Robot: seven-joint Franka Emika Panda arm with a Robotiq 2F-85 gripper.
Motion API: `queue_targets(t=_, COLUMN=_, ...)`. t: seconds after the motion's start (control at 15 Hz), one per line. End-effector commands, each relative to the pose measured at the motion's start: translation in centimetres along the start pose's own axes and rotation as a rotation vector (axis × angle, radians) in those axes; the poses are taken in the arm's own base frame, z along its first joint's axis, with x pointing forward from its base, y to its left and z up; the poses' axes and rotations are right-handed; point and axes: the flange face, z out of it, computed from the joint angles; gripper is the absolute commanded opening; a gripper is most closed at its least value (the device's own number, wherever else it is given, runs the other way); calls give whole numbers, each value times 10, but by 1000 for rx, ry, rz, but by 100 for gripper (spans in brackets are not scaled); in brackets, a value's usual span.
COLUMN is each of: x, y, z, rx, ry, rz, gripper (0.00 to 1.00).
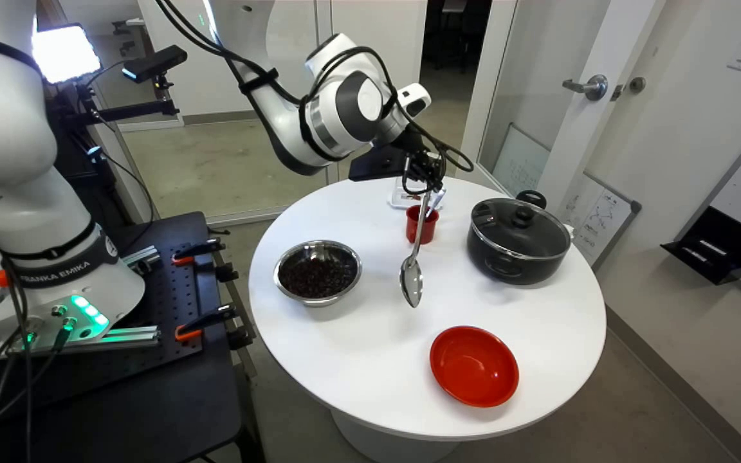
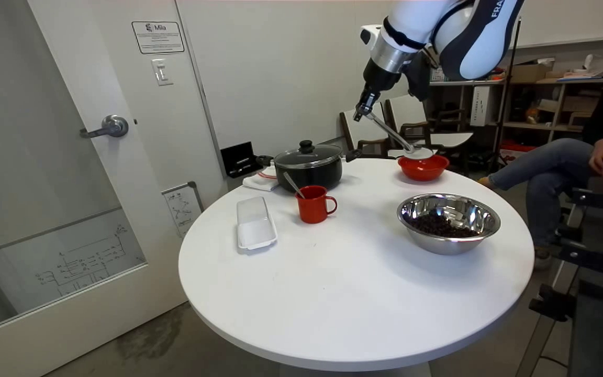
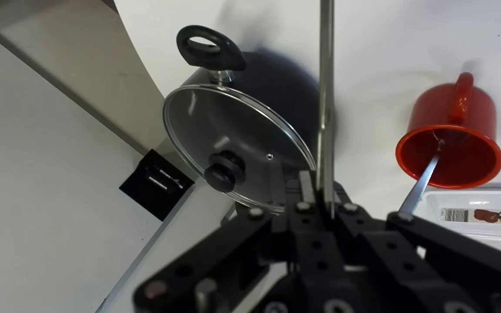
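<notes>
Metal spoon (image 1: 411, 281) is being clamped by its handle (image 3: 327, 52) in the clenched jaws, tilted downward above the round white desk (image 1: 370, 366); pick-up is being judged done, release not yet being made. Dark bean-like pieces (image 2: 436, 225) are being contained in the steel bowl (image 2: 445, 245), well apart from the red bowl (image 1: 476, 384). Black pot (image 2: 309, 177) is being covered by a glass lid (image 2: 292, 156); utensil (image 2: 293, 185) being propped in red mug (image 2: 313, 208), near a white plastic tub (image 2: 257, 235). Room: white wall (image 2: 280, 68) and door (image 2: 97, 309) are being noted; shelving (image 2: 532, 82) and seated person (image 2: 547, 183) being glimpsed in an exterior view.

Pale chairs (image 2: 405, 111) stand near a shelf (image 2: 563, 81) holding what look like boxes (image 2: 529, 73).
</notes>
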Motion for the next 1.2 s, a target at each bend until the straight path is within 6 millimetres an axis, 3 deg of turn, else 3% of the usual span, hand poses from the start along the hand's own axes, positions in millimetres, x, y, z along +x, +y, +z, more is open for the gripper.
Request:
queue_targets(t=0.0, x=11, y=20, z=2, rx=-46, ry=18, rz=21, gripper=1)
queue_targets(t=0.2, x=11, y=34, z=10, rx=-83, ry=12, rz=42, gripper=1)
queue_targets(t=0.67, x=-13, y=45, z=32, rx=-131, ry=-43, rz=152, gripper=1)
queue_targets(t=0.93, x=1, y=59, z=32, rx=-166, ry=-15, rz=207, gripper=1)
queue_targets(t=1.13, x=-1, y=68, z=39, rx=-195, ry=-16, rz=217, gripper=1)
